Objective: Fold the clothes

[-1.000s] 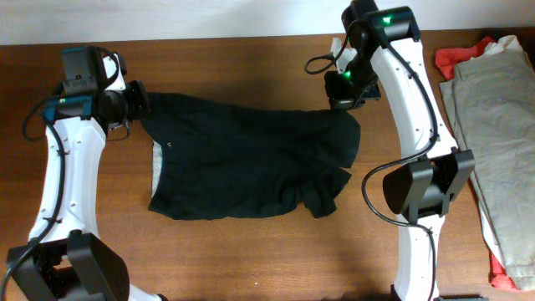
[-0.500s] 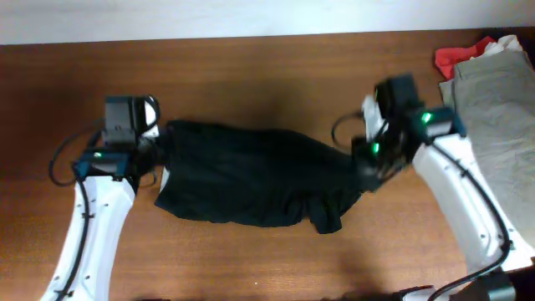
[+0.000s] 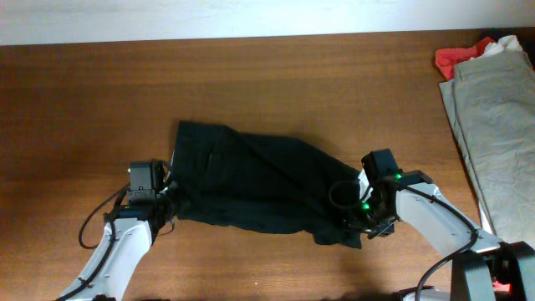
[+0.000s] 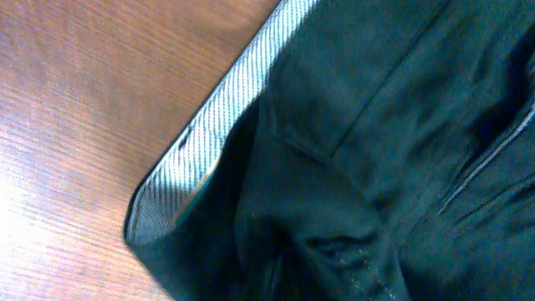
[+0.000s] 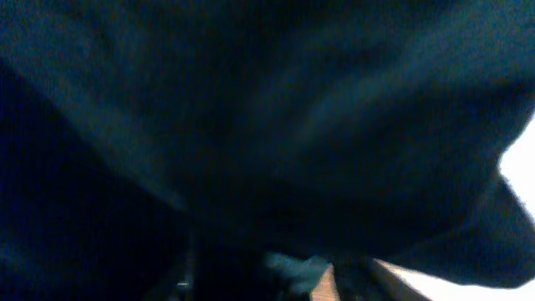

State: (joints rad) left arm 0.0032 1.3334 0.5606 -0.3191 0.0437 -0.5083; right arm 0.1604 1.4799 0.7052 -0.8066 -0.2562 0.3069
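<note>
Brown wood table (image 3: 84, 100), white wall (image 3: 251, 17) behind. Shorts (image 3: 251, 180) centre, khaki pile (image 3: 493, 125) right. Left gripper (image 3: 170, 203), right gripper (image 3: 355, 224): fingers hidden in cloth, grip can't be told.

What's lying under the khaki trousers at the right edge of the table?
Red cloth pokes out from beneath the khaki trousers at their far end. The trousers cover the rest, so its extent and anything else underneath cannot be seen.
</note>
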